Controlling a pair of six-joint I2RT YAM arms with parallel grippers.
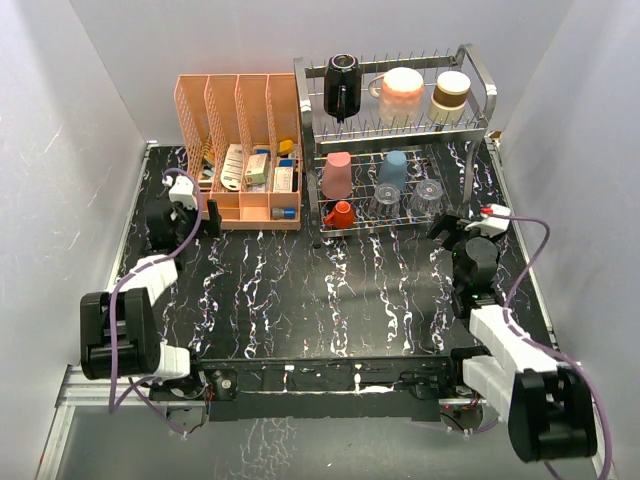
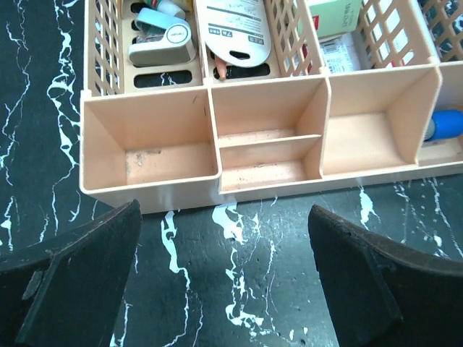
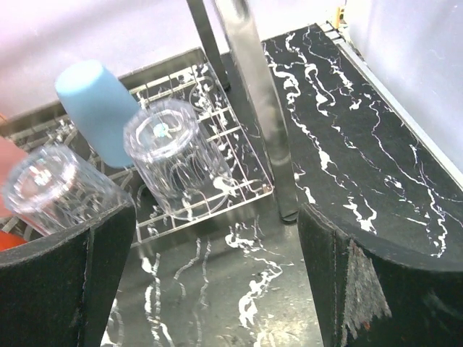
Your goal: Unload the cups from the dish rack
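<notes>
Two clear glasses (image 3: 177,163) stand mouth-down on dish rack (image 3: 249,87); left gripper (image 2: 224,246), right gripper (image 3: 215,246) spread wide.

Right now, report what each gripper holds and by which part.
Nothing is held. Left gripper open before the organizer; right gripper open short of the rightmost clear glass on the dish rack.

No writing can be read with certainty in any view. In the left wrist view, a white card (image 2: 233,29) standing in the peach organizer (image 2: 152,189) carries dark printed lines. The grey-white case (image 2: 160,45) at its 9 o'clock bears one small word, and both are too fine to make out.
</notes>
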